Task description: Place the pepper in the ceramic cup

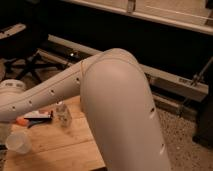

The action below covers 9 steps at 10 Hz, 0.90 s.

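Note:
The ceramic cup (19, 142) is a small plain white cup standing upright on the wooden table (60, 150) at the lower left. A small orange-red piece (22, 121), apparently the pepper, shows just under my white forearm (45, 95), left of the flat packet. Most of it is hidden. It lies a little above and behind the cup. My gripper is out of view past the left edge, beyond the round wrist joint (11, 86).
A flat black-and-white packet (39, 115) and a small clear bottle (62, 114) sit on the table behind the cup. My large white elbow (120, 110) fills the middle and hides the table's right part. An office chair (20, 50) and a speckled floor (185, 140) lie beyond.

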### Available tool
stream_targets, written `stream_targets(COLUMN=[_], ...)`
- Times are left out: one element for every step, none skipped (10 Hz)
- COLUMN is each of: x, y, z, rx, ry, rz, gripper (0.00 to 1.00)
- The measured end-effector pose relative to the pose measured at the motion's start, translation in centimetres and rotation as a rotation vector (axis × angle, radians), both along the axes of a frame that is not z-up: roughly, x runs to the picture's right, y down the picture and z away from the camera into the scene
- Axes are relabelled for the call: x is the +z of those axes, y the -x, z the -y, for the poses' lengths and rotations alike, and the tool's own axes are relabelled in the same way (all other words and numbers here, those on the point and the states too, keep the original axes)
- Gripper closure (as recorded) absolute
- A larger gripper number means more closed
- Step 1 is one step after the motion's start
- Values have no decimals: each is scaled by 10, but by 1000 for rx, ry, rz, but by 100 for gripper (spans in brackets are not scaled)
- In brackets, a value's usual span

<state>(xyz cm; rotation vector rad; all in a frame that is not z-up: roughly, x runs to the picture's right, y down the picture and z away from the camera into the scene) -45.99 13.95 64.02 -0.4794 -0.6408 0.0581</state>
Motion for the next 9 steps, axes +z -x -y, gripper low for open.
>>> stream_targets(x=[-3, -4, -5, -8, -14, -21, -25, -32, -39], y=[-2, -5, -10, -10, -8, -4, -3, 3, 9], z=[-10, -16, -18, -16, -10, -3, 1, 3, 3], rx=[-30, -56, -84, -101, -113, -121, -123, -122, -120], ry=[21, 34, 40, 27, 0, -29, -43, -52, -55], rz=[-5, -11, -20, -20, -15, -3, 6, 29, 58], gripper=[100, 100, 100, 100, 100, 100, 100, 100, 100])
